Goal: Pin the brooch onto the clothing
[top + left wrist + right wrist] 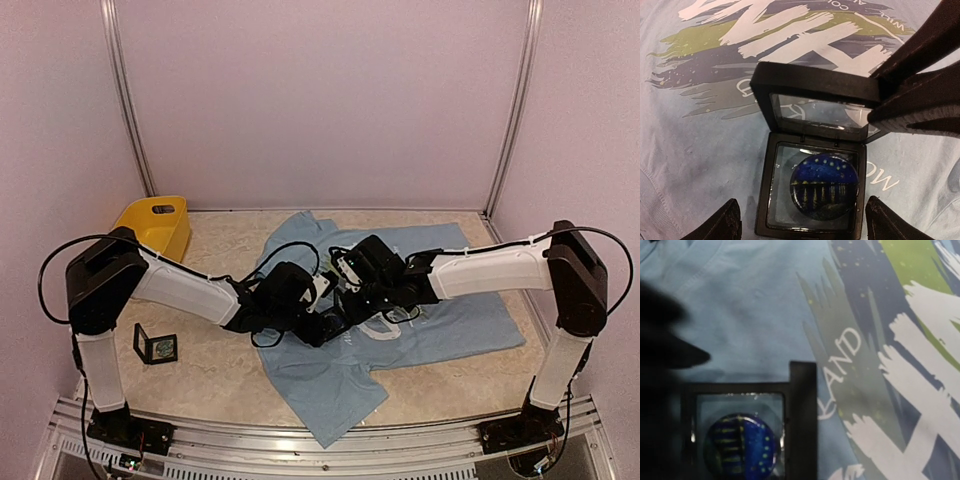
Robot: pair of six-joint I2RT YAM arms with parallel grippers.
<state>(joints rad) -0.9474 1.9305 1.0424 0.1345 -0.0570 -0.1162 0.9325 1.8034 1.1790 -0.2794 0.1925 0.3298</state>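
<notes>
The clothing, a light blue T-shirt [460, 320] with white lettering and green and dark streaks, lies flat on the table [700, 150] [740, 315]. On it stands a small black display box [765, 200] with its lid [815, 82] raised. The brooch [826, 186] [740, 447], round and dark blue with yellow dots and streaks, lies in the box base. My left gripper [802, 221] [320, 325] is open, one fingertip on each side of the base. My right gripper [874, 97] [345, 300] is shut on the lid's right corner. The right wrist view shows the lid [802, 420] edge-on.
A yellow bin [155, 225] stands at the back left. A second small black box [155, 345] sits on the table left of the shirt, by the left arm. A metal rail [300, 440] runs along the near edge, and walls close in the sides and back.
</notes>
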